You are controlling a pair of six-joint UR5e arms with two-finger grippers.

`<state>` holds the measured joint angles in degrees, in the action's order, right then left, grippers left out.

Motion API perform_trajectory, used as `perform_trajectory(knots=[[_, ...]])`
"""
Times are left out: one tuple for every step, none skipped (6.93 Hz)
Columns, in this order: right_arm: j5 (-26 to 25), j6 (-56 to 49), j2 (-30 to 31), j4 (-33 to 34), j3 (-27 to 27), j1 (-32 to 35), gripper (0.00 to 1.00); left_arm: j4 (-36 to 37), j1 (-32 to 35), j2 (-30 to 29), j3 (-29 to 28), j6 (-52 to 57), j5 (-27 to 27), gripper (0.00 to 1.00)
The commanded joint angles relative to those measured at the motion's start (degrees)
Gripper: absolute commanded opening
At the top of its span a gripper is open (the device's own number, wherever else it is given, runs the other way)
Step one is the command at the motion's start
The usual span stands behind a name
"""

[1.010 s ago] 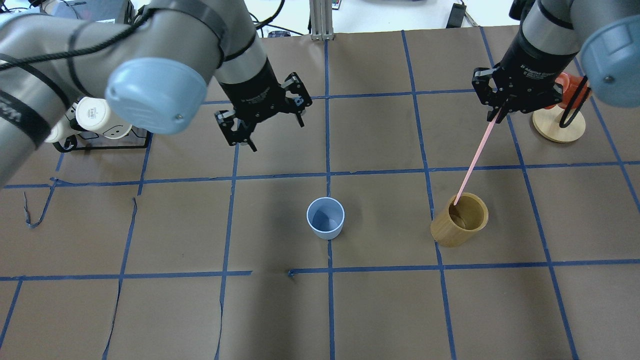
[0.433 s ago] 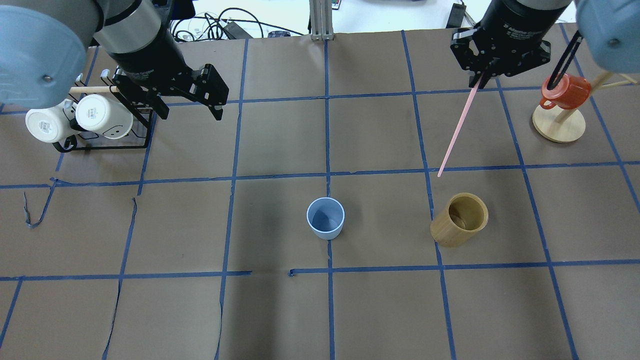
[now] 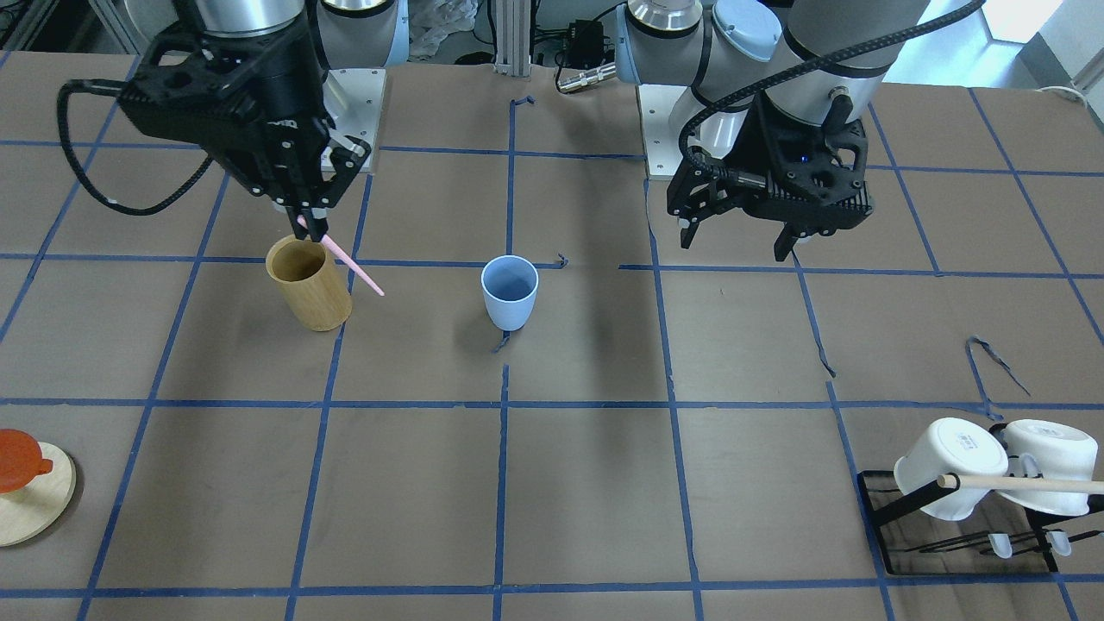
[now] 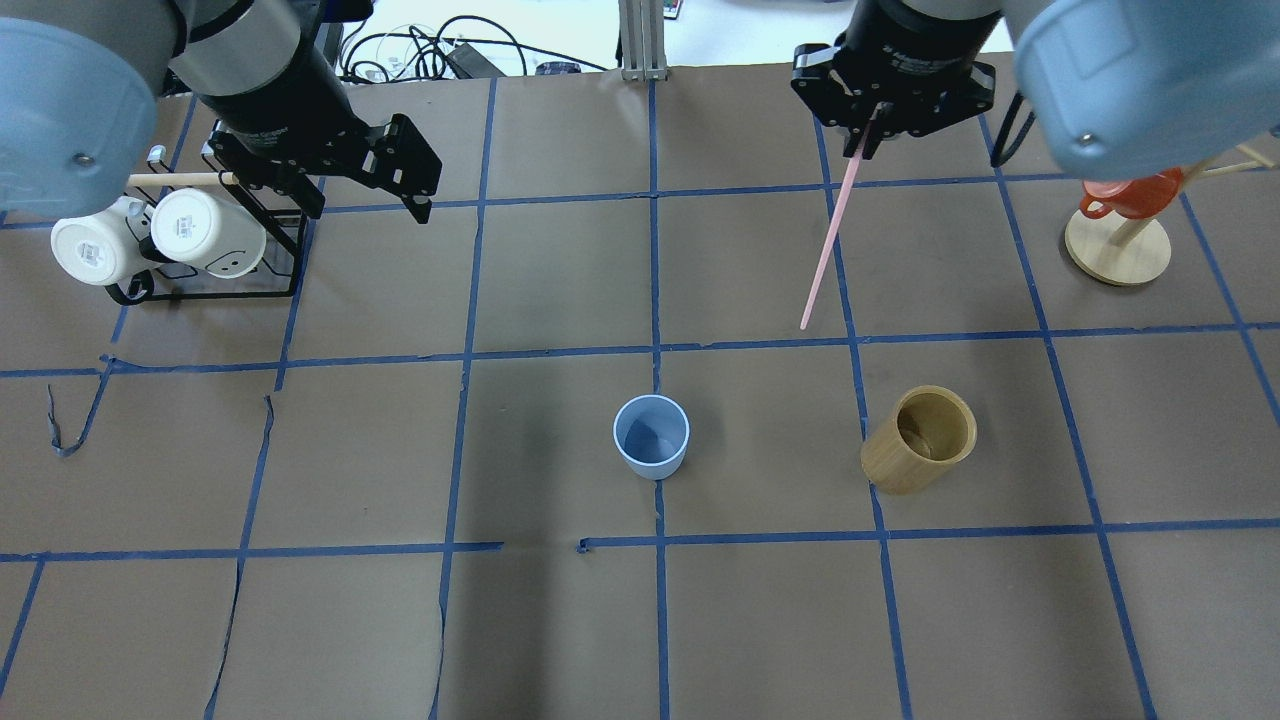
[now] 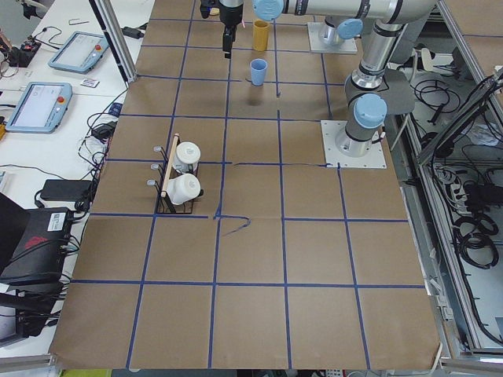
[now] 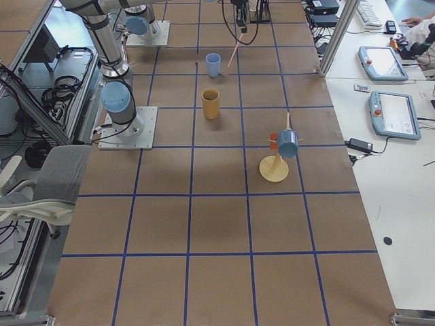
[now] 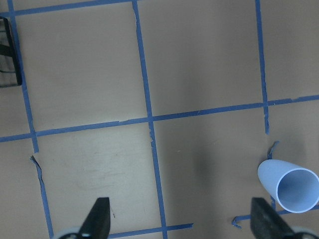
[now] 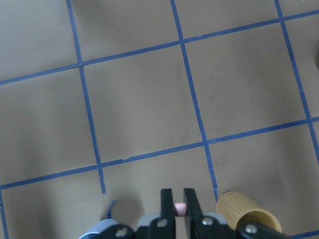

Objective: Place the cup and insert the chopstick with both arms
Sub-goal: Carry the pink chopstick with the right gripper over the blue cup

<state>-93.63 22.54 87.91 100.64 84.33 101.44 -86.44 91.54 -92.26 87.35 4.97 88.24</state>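
Observation:
The light blue cup (image 4: 651, 436) stands upright and empty mid-table; it also shows in the front view (image 3: 510, 291) and the left wrist view (image 7: 291, 186). My right gripper (image 4: 868, 130) is shut on the top end of the pink chopstick (image 4: 825, 250), which hangs tilted in the air behind and between the cup and the bamboo holder (image 4: 920, 440). The right wrist view shows the fingers closed on the chopstick (image 8: 180, 208). My left gripper (image 4: 365, 200) is open and empty, high at the back left, far from the cup.
A black rack with white mugs (image 4: 160, 240) stands at the back left beside my left gripper. A red mug on a wooden stand (image 4: 1125, 215) is at the back right. The bamboo holder (image 3: 309, 283) is empty.
My right gripper lifted the pink chopstick out of the bamboo holder and carried it back and leftward. My left arm drew back to the rear left, near the mug rack.

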Motion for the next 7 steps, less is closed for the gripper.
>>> perform_trajectory(knots=[[-4.87, 10.98, -2.29, 6.13, 0.4, 10.31, 0.14, 0.13, -0.13, 0.07, 0.02, -0.05, 0.0, 1.0], [-5.5, 14.78, -3.44, 8.85, 1.18, 13.31, 0.14, 0.13, -0.14, 0.07, -0.07, -0.05, 0.0, 1.0], [-5.77, 17.34, -3.54, 9.4, 2.32, 15.26, 0.14, 0.13, -0.14, 0.15, -0.07, -0.05, 0.0, 1.0], [-7.16, 17.97, -3.54, 9.58, 4.16, 16.32, 0.14, 0.13, -0.14, 0.16, -0.07, -0.05, 0.0, 1.0], [-7.44, 17.98, -3.54, 9.75, 5.49, 16.85, 0.15, 0.13, -0.14, 0.16, -0.07, -0.05, 0.0, 1.0], [-7.35, 18.24, -3.54, 9.75, 6.19, 16.95, 0.16, 0.04, -0.14, 0.07, -0.33, -0.92, 0.09, 1.0], [-7.18, 18.42, -3.45, 9.41, 6.29, 16.95, 0.17, 0.04, -0.14, 0.33, -0.07, -1.97, 0.18, 1.0]])
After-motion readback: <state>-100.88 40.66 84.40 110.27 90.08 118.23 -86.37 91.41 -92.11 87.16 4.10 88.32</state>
